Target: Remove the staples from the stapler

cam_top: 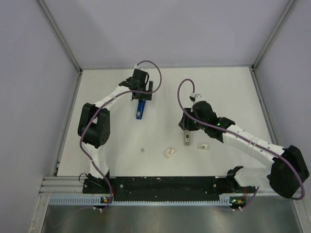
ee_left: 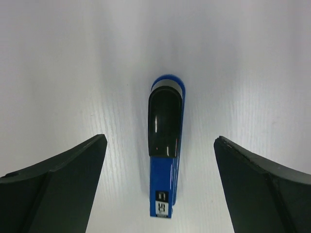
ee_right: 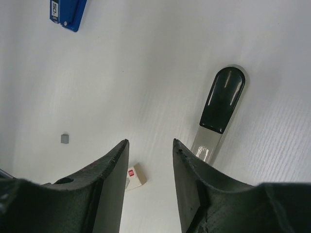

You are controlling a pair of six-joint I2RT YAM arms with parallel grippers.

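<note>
Above the blue stapler (ee_left: 165,145) hung the left end effector (ee_left: 160,140), spread wide. Right of that stapler lay one clear stapler (ee_right: 221,107) and two small boxes (cam_top: 169,153), with the right end effector (ee_right: 150,143) slightly parted.

The blue stapler (ee_left: 164,145) has a glossy black top — the second stapler (ee_right: 221,109) is black and transparent, on a white table (ee_left: 73,73).

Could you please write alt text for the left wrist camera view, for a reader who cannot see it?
A blue stapler with a black top lies on a white table, centred between the two dark fingers of the open left end effector. Neither finger touches it.
</note>
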